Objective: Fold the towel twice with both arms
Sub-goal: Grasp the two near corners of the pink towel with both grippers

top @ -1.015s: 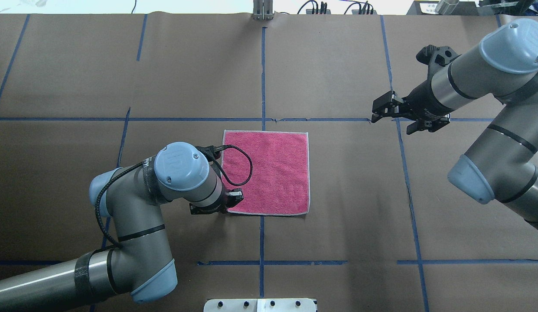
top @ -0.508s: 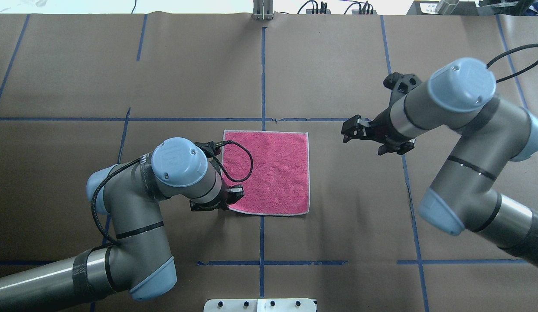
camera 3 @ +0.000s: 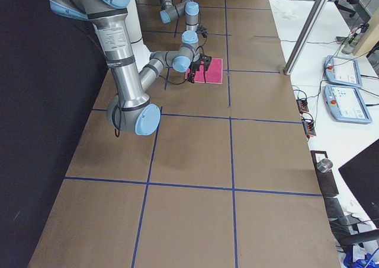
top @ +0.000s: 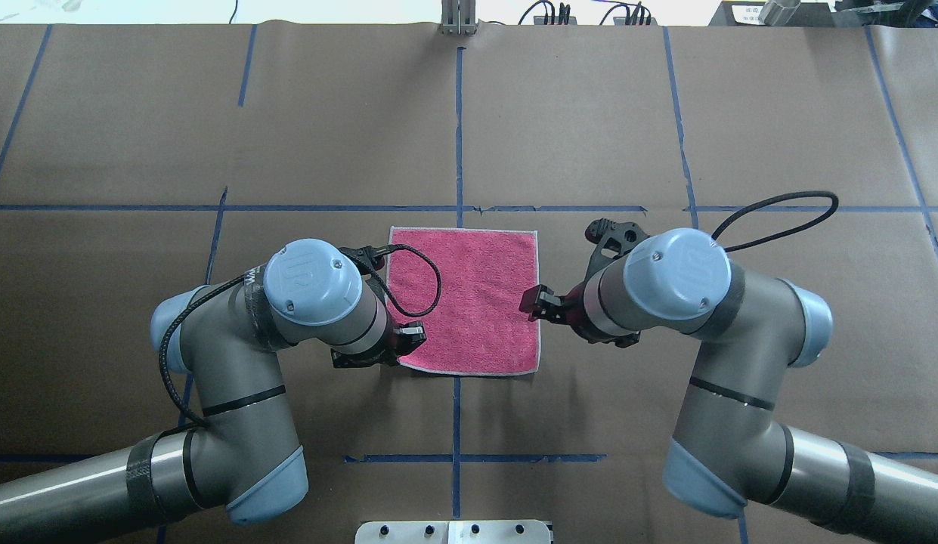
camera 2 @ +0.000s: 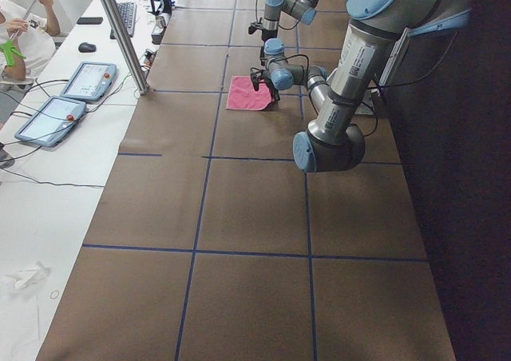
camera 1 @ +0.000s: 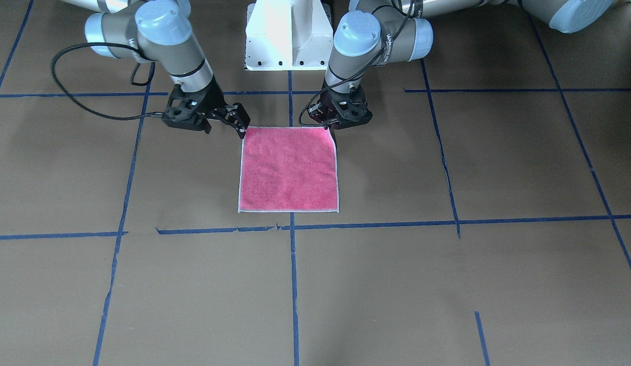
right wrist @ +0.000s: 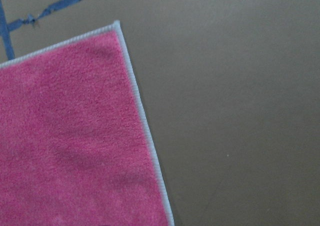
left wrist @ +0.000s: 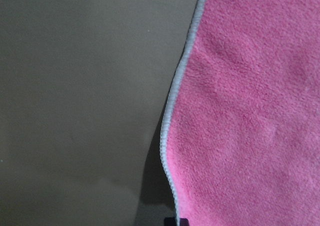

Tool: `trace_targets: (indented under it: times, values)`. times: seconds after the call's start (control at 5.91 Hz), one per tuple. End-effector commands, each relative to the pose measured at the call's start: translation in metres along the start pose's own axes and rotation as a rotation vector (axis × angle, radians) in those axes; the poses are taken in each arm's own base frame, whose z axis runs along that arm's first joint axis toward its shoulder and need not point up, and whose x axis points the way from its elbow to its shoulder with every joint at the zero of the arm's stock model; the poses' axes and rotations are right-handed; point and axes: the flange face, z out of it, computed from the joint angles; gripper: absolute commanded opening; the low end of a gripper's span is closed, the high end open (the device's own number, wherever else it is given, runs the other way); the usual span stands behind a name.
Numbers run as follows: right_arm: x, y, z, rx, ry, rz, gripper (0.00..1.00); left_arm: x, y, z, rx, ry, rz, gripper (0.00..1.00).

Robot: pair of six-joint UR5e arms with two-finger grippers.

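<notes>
The pink towel [top: 476, 302] lies flat, pink face up, on the brown paper-covered table [top: 605, 121]. In the overhead view it sits just at 6 o'clock of the blue tape crossing [top: 459, 208].

The left arm [top: 234, 378] enters from 8 o'clock with its elbow folded and its wrist turned down onto the towel's 7 o'clock corner. The left gripper [top: 405, 344] is pinched on that corner. Its wrist camera shows the whitish hem [left wrist: 172, 111] bowed up off the paper, with shadow beneath. A black cable [top: 437, 291] loops from that wrist over the cloth.

The right arm [top: 725, 393] enters from 4 o'clock, elbow bent, forearm pointing toward 9 o'clock. The right gripper [top: 532, 302] hovers at the towel's 3 o'clock edge with its fingers spread, holding nothing.
</notes>
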Motion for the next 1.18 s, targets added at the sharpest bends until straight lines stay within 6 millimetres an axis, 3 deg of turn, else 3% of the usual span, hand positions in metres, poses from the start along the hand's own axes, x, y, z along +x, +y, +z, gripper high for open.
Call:
trace_targets:
  times: [0.0, 0.34, 0.68, 1.02]
  values:
    - [-0.005, 0.032, 0.03, 0.006, 0.038, -0.01, 0.89, 0.0, 0.0, 0.001, 0.0, -0.001, -0.001, 0.01]
    - [-0.006, 0.043, 0.038, -0.007, 0.054, -0.019, 0.75, -0.001, 0.0, 0.002, -0.001, -0.002, -0.003, 0.01]
    - [-0.004, 0.041, 0.046, -0.006, 0.067, -0.018, 0.55, -0.002, -0.001, 0.002, -0.001, -0.004, -0.003, 0.01]
    - [-0.012, 0.043, 0.042, -0.009, 0.055, -0.02, 0.55, -0.004, -0.001, 0.003, 0.0, -0.007, -0.004, 0.01]
